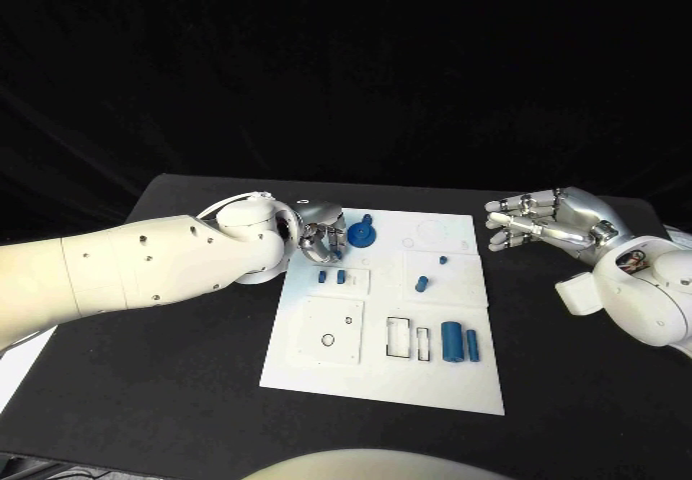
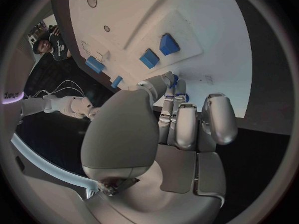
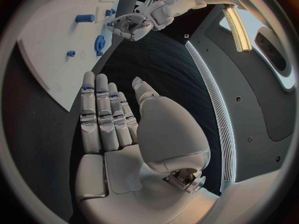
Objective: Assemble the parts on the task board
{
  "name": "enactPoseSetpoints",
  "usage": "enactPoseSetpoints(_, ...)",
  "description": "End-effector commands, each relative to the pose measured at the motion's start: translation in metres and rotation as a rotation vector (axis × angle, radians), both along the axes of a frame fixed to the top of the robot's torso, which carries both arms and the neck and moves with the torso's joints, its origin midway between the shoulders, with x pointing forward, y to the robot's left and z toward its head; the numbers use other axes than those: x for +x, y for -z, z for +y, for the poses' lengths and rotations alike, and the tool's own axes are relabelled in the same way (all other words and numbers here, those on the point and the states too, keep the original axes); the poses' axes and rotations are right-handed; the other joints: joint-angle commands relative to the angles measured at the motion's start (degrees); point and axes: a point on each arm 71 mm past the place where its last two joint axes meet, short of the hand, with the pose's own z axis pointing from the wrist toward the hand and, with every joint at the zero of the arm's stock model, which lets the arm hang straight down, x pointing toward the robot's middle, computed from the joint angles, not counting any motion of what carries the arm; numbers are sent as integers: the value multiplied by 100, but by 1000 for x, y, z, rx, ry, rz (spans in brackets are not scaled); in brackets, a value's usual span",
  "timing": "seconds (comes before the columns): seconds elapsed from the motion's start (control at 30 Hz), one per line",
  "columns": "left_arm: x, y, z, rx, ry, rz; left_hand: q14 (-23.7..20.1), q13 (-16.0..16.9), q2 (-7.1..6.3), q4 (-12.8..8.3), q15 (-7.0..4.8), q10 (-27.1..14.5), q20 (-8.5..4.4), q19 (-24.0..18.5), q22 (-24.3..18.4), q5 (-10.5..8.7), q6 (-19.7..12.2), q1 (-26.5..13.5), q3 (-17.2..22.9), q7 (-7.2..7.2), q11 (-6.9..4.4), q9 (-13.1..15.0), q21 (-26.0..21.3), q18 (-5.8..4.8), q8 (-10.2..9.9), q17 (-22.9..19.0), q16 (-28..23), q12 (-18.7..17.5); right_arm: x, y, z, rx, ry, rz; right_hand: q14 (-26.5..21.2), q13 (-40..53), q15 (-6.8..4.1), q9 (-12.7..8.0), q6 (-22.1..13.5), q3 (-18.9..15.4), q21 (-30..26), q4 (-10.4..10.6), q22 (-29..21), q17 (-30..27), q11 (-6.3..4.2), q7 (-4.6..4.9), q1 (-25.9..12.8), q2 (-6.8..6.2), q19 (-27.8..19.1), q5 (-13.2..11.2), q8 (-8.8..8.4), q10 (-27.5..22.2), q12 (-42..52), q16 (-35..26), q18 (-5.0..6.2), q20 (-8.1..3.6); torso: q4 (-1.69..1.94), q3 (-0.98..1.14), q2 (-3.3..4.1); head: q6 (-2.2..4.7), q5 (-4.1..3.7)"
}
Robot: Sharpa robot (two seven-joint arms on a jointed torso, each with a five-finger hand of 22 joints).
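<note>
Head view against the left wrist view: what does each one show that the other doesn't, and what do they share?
Head view: the right hand, open, beyond the right edge of the board, plus the blue disc beside the left hand. Left wrist view: the left hand's fingers close up from behind, thumb drawn toward them; whether they pinch anything is unclear. Both: the board and two small blue parts side by side on it.

Left hand [image 1: 320, 238] curled; right hand [image 1: 552, 222] flat, fingers together.
</note>
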Motion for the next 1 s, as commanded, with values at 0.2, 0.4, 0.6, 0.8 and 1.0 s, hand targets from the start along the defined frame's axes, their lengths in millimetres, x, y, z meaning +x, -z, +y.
enactPoseSetpoints(0.2, 2, 2, -2, 22, 9, 17, 219, 13, 2, -7, 11, 46, 28, 100, 316, -5, 48, -68, 5, -20, 0, 4, 1, -82, -21, -7, 11, -20, -1, 0, 2, 2, -20, -5, -5, -8, 26, -9, -40, -9, -22, -39, -8, -6, 3, -3, 13, 52, 40, 20, 2, -26, 29, -32, 35, -7, -10, 6, 2, -21, 17)
enactPoseSetpoints(0.4, 3, 3, -2, 27, 7, 22, 219, 13, 2, -7, 11, 46, 28, 100, 316, -5, 48, -68, 5, -20, 0, 4, 1, -82, -21, -7, 11, -20, -1, 0, 1, 1, -18, -5, -5, -8, 26, -9, -40, -9, -22, -39, -8, -6, 3, -3, 13, 52, 40, 20, 2, -26, 29, -32, 35, -7, -9, 5, 0, -24, 16)
enactPoseSetpoints(0.6, 3, 3, -1, 29, 1, 22, 212, -5, -22, -5, 32, -53, 37, 91, 314, -14, -32, -126, 2, 11, 30, -20, -15, -81, -98, -32, 7, -120, -1, 0, 1, 1, -18, -5, -5, -8, 26, -9, -40, -9, -22, -39, -8, -6, 3, -3, 13, 52, 40, 20, 2, -26, 29, -32, 35, -7, -4, 6, -1, -30, 8)
enactPoseSetpoints(0.8, 3, 2, 0, 18, -3, 11, 203, -53, -83, -11, 100, -222, 86, 82, 310, -10, -308, -185, 56, 100, 122, -108, -40, -82, -302, -73, 6, -285, -1, 0, 1, 1, -19, -4, -5, -8, 26, -9, -40, -9, -22, -39, -8, -6, 3, -3, 13, 52, 40, 20, 2, -26, 29, -32, 35, -7, -6, 0, -1, -32, 1)
enactPoseSetpoints(1.0, 3, 2, 0, 14, -5, 7, 197, -63, -95, -12, 112, -254, 100, 75, 301, -12, -322, -201, 69, 99, 134, -119, -61, -77, -323, -99, -2, -321, -1, 0, 1, 1, -22, -4, -8, -14, 29, -10, -43, -13, -30, -38, -8, -8, 5, -1, 4, 51, 40, 21, 2, -30, 29, -35, 34, -5, -5, 4, 1, -34, 1)
